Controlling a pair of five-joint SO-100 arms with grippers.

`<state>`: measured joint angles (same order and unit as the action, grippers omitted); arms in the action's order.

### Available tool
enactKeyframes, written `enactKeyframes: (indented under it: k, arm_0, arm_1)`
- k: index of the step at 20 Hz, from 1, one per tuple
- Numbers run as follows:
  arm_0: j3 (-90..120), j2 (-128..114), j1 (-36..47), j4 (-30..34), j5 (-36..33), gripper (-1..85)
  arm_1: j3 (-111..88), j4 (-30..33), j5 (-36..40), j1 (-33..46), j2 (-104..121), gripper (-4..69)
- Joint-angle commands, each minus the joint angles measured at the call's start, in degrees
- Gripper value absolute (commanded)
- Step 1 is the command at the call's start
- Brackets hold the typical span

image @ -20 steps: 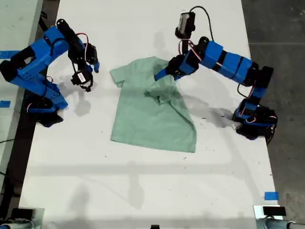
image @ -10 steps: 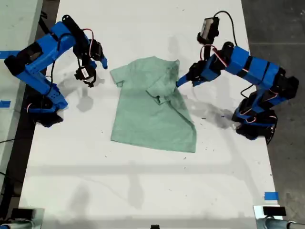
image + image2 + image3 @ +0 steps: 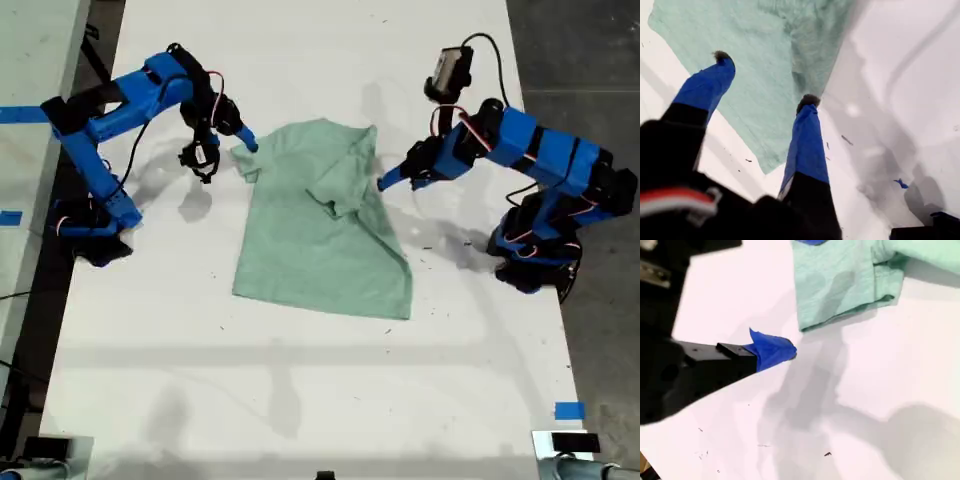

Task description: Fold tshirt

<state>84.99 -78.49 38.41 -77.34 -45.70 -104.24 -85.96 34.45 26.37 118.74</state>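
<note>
Tshirt (image 3: 765, 40) cloth lies beneath my first gripper (image 3: 765, 77), whose two blue fingers stand wide apart with nothing between them, poised over the garment's edge nearest the exterior view's right. My second gripper (image 3: 800, 295) hangs by the flat sleeve toward the exterior view's left; one blue fingertip (image 3: 772, 350) is over bare table and a blue sliver shows well apart above the cloth, so the jaws look spread and hold nothing. The white table (image 3: 300, 380) carries the tshirt near its middle, closer to the far edge. A blue tape strip (image 3: 568, 410) marks one near corner. Dark grey floor (image 3: 580, 50) lies beyond. The garment is pale mint, one sleeve folded in over the chest.
</note>
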Motion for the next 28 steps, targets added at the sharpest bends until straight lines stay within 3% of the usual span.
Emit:
enactKeyframes:
  k: [1,5,6,8,19,23,28]
  arm_0:
    - [-3.69,3.69,0.88,3.16,-1.32,29.0]
    - [-8.70,15.91,2.72,2.81,-1.14,27.2]
    - [-11.07,19.07,3.08,1.76,-1.32,21.7]
    - [-14.41,22.85,3.60,0.09,-1.05,0.0]
    - [-21.45,8.17,-1.85,-7.03,-1.49,0.0]
    - [-25.22,-0.53,-8.26,-4.13,-3.96,0.0]
    - [-38.50,11.60,-19.16,3.25,-6.94,0.0]
  arm_1:
    - [0.18,1.67,-0.79,-0.97,3.16,24.7]
    - [-0.35,2.02,-1.23,-1.49,3.25,24.7]
    - [-0.53,2.11,-1.32,-1.67,3.25,24.7]
    - [-1.41,2.37,-1.76,-1.85,3.60,24.7]
    - [-5.45,3.69,-1.41,-0.09,7.29,23.8]
    - [-6.86,4.92,-1.05,0.70,7.91,23.3]
    - [-7.73,5.63,-1.05,0.97,7.91,23.1]
